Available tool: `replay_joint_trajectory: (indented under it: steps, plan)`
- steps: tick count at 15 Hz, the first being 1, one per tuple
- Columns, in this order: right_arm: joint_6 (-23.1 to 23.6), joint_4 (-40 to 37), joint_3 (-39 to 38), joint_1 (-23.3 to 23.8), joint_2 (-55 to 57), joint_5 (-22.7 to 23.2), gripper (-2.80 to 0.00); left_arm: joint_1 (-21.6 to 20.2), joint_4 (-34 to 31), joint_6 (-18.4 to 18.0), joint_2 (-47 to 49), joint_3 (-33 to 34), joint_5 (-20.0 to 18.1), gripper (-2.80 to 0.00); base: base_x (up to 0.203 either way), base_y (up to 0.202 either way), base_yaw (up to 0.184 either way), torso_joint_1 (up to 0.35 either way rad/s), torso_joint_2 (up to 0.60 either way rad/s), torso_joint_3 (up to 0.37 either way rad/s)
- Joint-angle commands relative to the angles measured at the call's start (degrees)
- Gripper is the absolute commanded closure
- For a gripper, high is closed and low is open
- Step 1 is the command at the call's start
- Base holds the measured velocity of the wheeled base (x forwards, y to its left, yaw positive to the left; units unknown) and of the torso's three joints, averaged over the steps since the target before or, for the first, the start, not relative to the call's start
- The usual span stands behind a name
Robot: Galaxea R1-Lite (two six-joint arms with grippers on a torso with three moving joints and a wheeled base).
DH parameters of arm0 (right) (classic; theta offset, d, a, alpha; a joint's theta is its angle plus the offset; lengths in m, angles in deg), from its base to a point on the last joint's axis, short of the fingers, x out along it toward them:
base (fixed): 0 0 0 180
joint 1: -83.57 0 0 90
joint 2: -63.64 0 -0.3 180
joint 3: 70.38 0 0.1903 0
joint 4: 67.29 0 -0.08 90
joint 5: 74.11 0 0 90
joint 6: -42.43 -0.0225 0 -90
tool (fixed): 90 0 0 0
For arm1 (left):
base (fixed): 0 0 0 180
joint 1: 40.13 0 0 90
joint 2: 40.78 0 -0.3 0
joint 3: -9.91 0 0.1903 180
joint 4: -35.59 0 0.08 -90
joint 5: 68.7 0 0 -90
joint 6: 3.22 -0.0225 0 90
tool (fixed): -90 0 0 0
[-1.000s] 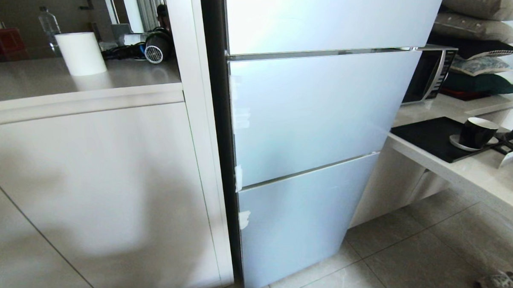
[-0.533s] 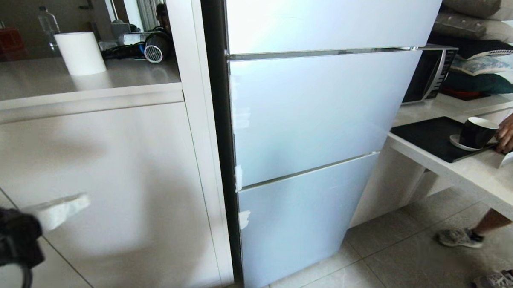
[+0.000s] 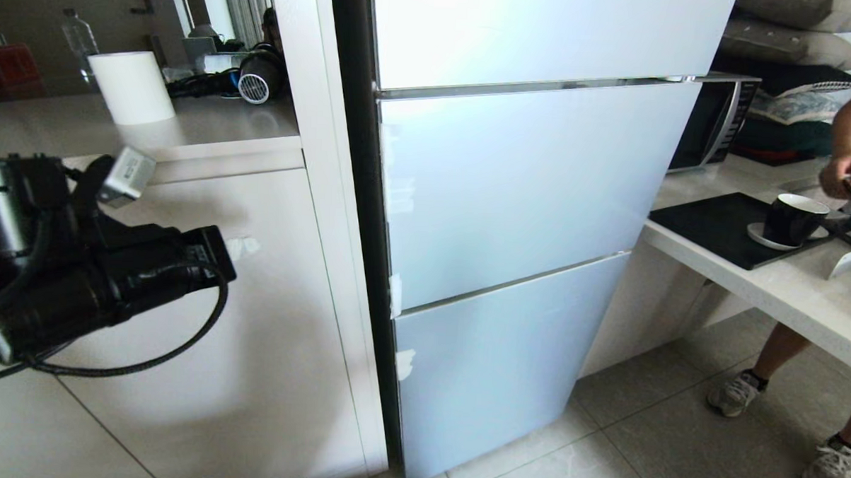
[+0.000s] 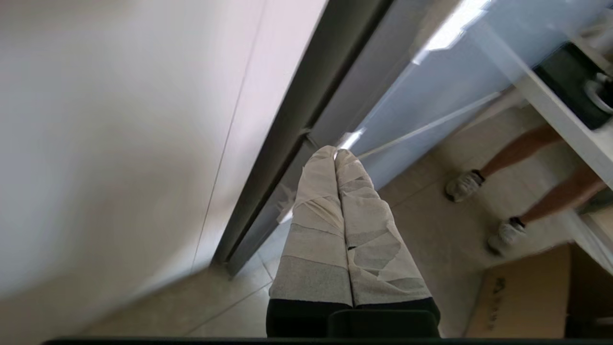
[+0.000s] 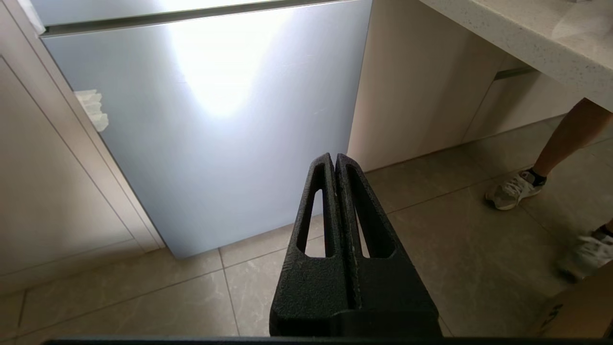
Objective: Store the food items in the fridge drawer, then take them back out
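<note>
The fridge doors [image 3: 512,199] are all closed, so whatever is inside them is hidden. In the head view the left claw [image 3: 245,245] is mostly hidden behind its own black arm; only a bit of white tip shows. Far from that claw, by the bench [image 3: 784,294], a person [image 3: 842,151] is cut off by the picture's edge. In the left wrist view the cupboard wall [image 4: 119,143] beside the claw is blurred.

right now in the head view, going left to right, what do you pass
left arm → white roll → hair dryer → fridge door panels → microwave → black cup → person's hand
</note>
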Motion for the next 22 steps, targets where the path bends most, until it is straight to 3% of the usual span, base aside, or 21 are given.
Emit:
replay_joint_trajectory:
  steps: [1, 5, 8, 10, 14, 20, 22]
  plan:
    - [0.0, 0.0, 0.0, 0.0, 0.1, 0.0, 0.00, 1.9, 0.4, 1.0, 4.5, -1.8, 1.9, 0.00, 0.000, 0.000, 0.000, 0.000, 0.00, 0.000]
    - [0.0, 0.0, 0.0, 0.0, 0.1, 0.0, 0.00, 6.0, 9.6, 2.5, 10.3, -5.3, 4.1, 0.00, 0.000, 0.000, 0.000, 0.000, 0.00, 0.000]
    - [0.0, 0.0, 0.0, 0.0, 0.0, 0.0, 0.00, 8.1, 12.3, 3.7, 15.6, -12.5, 8.0, 0.00, 0.000, 0.000, 0.000, 0.000, 0.00, 0.000]
    - [0.0, 0.0, 0.0, 0.0, 0.0, 0.0, 0.00, 10.9, 16.1, 3.7, 17.7, -15.8, 8.2, 0.00, 0.000, 0.000, 0.000, 0.000, 0.00, 0.000]
    - [0.0, 0.0, 0.0, 0.0, 0.1, 0.0, 0.00, 13.5, 17.0, 3.3, 21.8, -22.0, 8.5, 0.00, 0.000, 0.000, 0.000, 0.000, 0.00, 0.000]
    - [0.0, 0.0, 0.0, 0.0, 0.1, 0.0, 0.00, 13.2, 16.8, 2.6, 28.4, -31.1, 10.0, 0.00, 0.000, 0.000, 0.000, 0.000, 0.00, 0.000]
    - [0.0, 0.0, 0.0, 0.0, 0.1, 0.0, 0.00, 12.9, 16.7, 1.3, 29.9, -32.7, 12.1, 0.00, 0.000, 0.000, 0.000, 0.000, 0.00, 0.000]
